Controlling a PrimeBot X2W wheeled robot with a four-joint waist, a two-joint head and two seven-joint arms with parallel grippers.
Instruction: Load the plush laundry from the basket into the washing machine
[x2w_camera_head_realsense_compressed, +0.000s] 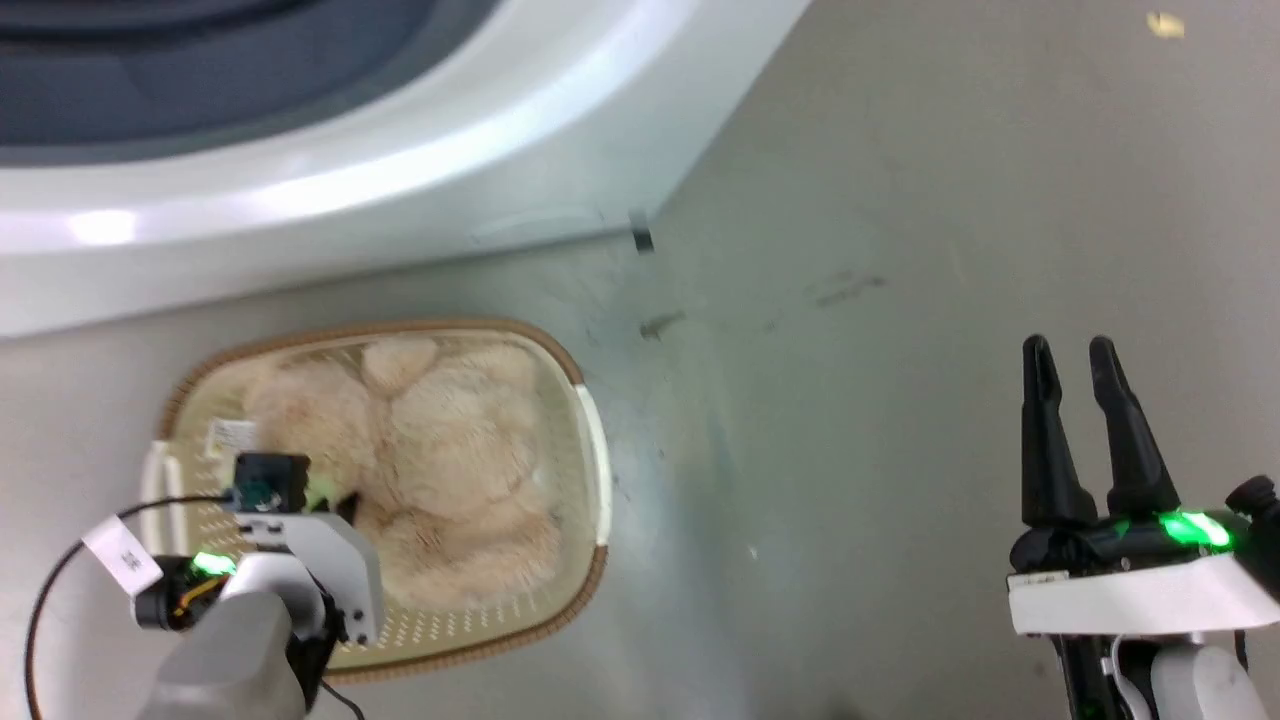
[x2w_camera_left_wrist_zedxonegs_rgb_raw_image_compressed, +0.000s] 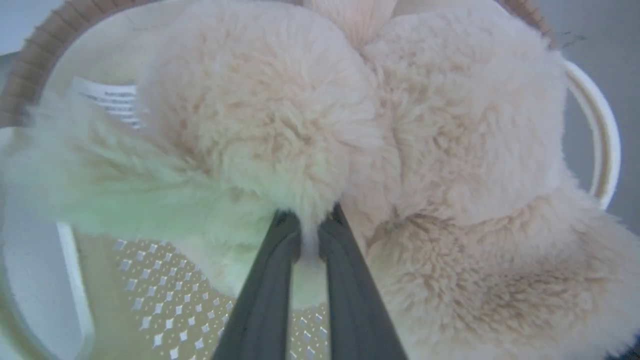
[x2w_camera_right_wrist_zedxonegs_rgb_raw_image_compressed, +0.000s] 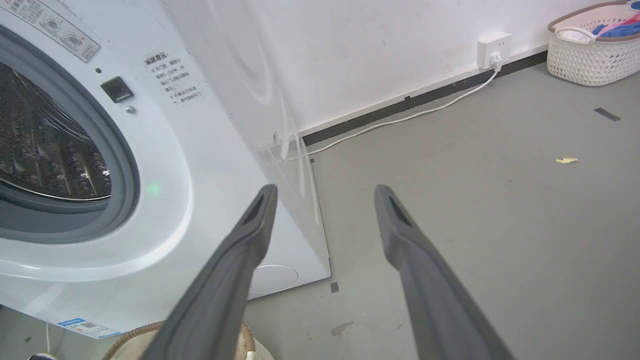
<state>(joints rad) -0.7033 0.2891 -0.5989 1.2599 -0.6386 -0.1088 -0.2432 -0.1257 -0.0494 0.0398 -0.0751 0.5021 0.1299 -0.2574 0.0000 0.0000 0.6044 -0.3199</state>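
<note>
L gripper (x2w_camera_left_wrist_zedxonegs_rgb_raw_image_compressed: 310, 222) is down in the basket (x2w_camera_head_realsense_compressed: 400, 327), fingers (x2w_camera_left_wrist_zedxonegs_rgb_raw_image_compressed: 265, 280) nearly together w/ a tuft of the plush (x2w_camera_head_realsense_compressed: 450, 450) pinched btwn the tips. Plush lies in the basket, taking up most of it; its white tag (x2w_camera_left_wrist_zedxonegs_rgb_raw_image_compressed: 107, 100) is at 10 o'clock in my L wrist view. In head view the basket sits on the floor (x2w_camera_head_realsense_compressed: 900, 300) at 7 o'clock, near the washer (x2w_camera_head_realsense_compressed: 400, 180), which spans 10 to 12 o'clock, w/ a strip of floor btwn them. R gripper (x2w_camera_head_realsense_compressed: 1068, 350) is at 4 o'clock, well apart from the basket, fingers spread wide, holding nothing, over the floor. R wrist view: drum (x2w_camera_right_wrist_zedxonegs_rgb_raw_image_compressed: 45, 150) at 9 o'clock inside a grey seal; 2nd basket (x2w_camera_right_wrist_zedxonegs_rgb_raw_image_compressed: 590, 55) w/ coloured clothes at 2 o'clock by the wall.
</note>
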